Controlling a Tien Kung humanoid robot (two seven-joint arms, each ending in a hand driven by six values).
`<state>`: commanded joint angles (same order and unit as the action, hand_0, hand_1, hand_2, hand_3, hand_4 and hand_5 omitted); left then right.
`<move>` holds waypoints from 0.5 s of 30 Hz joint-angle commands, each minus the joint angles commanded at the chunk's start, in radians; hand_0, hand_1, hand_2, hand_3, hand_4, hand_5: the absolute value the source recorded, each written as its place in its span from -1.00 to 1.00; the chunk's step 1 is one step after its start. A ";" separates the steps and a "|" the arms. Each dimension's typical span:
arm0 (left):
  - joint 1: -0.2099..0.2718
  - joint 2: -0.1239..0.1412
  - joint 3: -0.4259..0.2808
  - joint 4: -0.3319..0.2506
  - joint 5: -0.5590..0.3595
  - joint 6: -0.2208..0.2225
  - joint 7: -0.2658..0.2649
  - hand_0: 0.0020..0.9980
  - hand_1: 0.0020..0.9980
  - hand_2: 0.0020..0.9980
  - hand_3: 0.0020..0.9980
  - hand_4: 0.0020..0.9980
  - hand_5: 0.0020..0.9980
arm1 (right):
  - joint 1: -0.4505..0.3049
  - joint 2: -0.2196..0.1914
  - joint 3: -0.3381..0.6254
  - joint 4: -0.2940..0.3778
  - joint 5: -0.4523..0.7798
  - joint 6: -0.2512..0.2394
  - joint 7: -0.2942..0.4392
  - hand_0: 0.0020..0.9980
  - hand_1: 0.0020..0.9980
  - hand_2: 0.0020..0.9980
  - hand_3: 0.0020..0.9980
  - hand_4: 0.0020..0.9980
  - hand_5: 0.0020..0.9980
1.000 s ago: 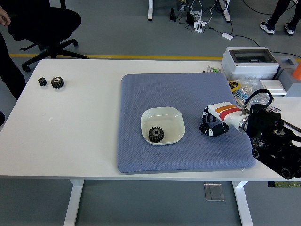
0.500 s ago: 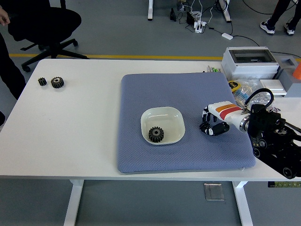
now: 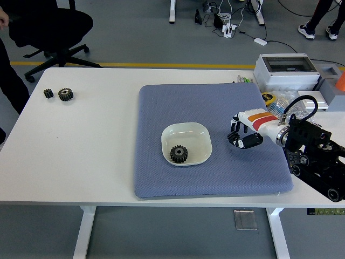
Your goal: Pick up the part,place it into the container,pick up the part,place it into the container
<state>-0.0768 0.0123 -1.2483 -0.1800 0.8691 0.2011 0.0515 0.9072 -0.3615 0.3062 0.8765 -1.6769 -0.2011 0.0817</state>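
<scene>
Right hand (image 3: 243, 133) over mat (image 3: 215, 172), right of bowl (image 3: 186, 143); fingers curled, whether they grip anything cannot be told. Bowl holds one gear (image 3: 178, 154). Two more gears (image 3: 59, 94) far left.

Open mat (image 3: 161, 108) surrounds the bowl (image 3: 186, 143); boxes (image 3: 285, 73) crowd the table's right edge.

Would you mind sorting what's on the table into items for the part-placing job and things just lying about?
Job: white bowl; gear in the bowl; two gears at far left; right hand.
Lying about: blue mat; grey box.
</scene>
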 joint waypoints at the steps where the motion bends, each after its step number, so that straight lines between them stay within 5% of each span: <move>1: 0.000 0.000 -0.001 0.000 0.000 0.000 0.000 0.50 0.49 0.58 0.17 0.33 0.20 | 0.001 -0.002 0.011 0.018 -0.008 -0.001 -0.003 -0.63 -0.19 -0.03 -0.01 0.46 -0.46; 15: 0.002 0.001 0.001 0.000 -0.007 0.001 -0.001 0.50 0.49 0.58 0.17 0.34 0.20 | 0.068 0.070 -0.019 0.163 -0.044 -0.012 -0.029 -0.62 -0.19 -0.02 0.01 0.46 -0.46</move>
<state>-0.0747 0.0136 -1.2472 -0.1800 0.8622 0.2025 0.0504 0.9756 -0.2918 0.2872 1.0395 -1.7205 -0.2129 0.0530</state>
